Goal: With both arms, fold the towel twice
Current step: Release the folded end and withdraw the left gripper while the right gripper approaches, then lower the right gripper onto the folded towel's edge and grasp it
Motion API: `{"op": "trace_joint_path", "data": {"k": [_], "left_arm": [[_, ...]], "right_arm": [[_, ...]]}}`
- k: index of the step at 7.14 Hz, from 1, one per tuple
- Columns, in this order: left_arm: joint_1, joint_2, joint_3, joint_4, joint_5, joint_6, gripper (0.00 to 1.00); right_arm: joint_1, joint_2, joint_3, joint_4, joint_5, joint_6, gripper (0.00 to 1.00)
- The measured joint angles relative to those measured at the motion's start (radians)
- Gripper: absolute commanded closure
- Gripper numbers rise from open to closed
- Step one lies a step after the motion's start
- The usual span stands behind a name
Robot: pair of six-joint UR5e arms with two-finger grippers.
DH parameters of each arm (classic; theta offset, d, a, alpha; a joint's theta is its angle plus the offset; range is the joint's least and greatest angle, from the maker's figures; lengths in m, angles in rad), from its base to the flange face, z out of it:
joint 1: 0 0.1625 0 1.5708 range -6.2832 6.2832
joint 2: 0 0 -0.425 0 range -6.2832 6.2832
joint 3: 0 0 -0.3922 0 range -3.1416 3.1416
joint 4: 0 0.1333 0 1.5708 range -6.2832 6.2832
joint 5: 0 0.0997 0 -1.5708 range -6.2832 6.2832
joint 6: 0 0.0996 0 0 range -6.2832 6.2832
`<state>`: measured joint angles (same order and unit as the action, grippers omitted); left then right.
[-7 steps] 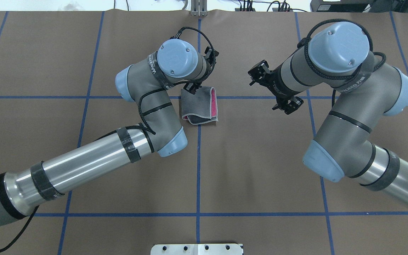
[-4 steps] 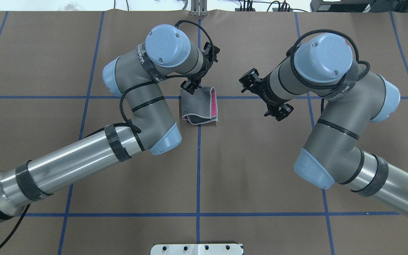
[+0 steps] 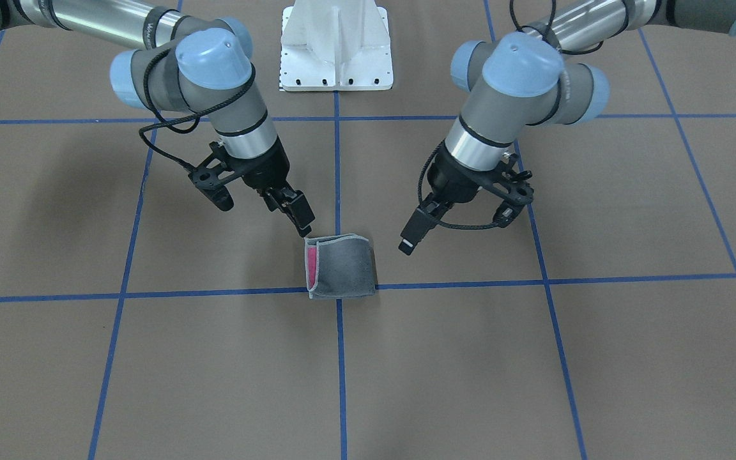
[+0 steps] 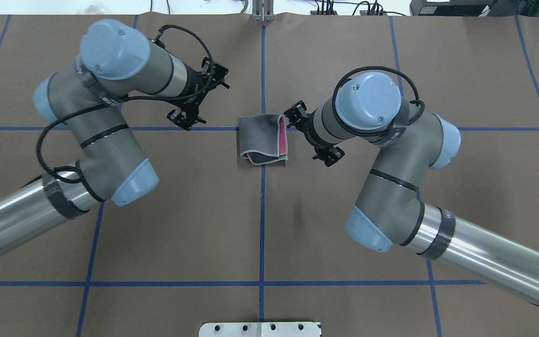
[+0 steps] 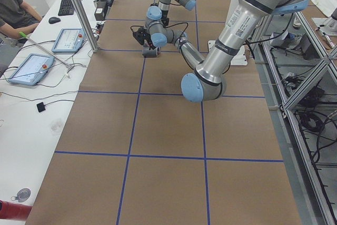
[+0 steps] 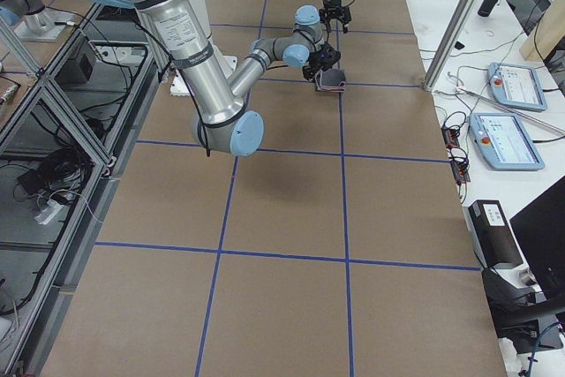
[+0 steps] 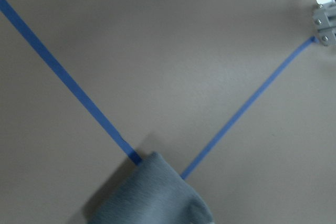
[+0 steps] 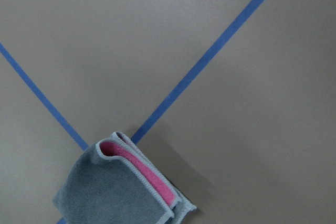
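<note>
- Left gripper point(image 4: 199, 97) has drawn back from the towel point(image 4: 261, 139) corner it stood over a second ago. The right gripper point(image 4: 311, 135) has come in from well apart to just beside the towel.
- Towel lies folded on the counter point(image 4: 180, 224) at the crossing of the blue tape lines point(image 4: 262, 224). Its dark grey face is up, and pink layers show along the edge facing the right gripper.
- Governing relation: the towel lies to the robot's left of the right gripper, which is the nearer one. The left gripper stands well apart on the opposite side.
- Both grippers read as spread open and hold nothing.
- Not determinable: the layer count. The right gripper is about a hand-width above the cloth's height and does not touch the edge. The wrist views show no fingers, and the left wrist view crops the towel.
</note>
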<state>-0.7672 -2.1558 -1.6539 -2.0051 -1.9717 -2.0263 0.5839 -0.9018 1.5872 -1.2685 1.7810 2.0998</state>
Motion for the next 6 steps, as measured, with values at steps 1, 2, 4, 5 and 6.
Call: {"op": "trace_joint_path", "data": {"k": [1, 2, 4, 5, 6], "left_arm": [[-0.018, 0.042, -0.034, 0.0, -0.027, 0.023, 0.0], [-0.024, 0.057, -0.046, 0.0, -0.037, 0.031, 0.0], [-0.026, 0.064, -0.051, 0.0, -0.042, 0.035, 0.0], [-0.026, 0.064, -0.052, 0.0, -0.042, 0.035, 0.0], [-0.026, 0.064, -0.052, 0.0, -0.041, 0.035, 0.0]], "right_arm": [[-0.009, 0.045, -0.074, 0.046, -0.025, 0.041, 0.04], [-0.013, 0.077, -0.138, 0.099, -0.045, 0.08, 0.04], [-0.022, 0.108, -0.225, 0.176, -0.071, 0.115, 0.04], [-0.028, 0.109, -0.244, 0.19, -0.076, 0.118, 0.04], [-0.032, 0.109, -0.253, 0.195, -0.078, 0.119, 0.04]]}}
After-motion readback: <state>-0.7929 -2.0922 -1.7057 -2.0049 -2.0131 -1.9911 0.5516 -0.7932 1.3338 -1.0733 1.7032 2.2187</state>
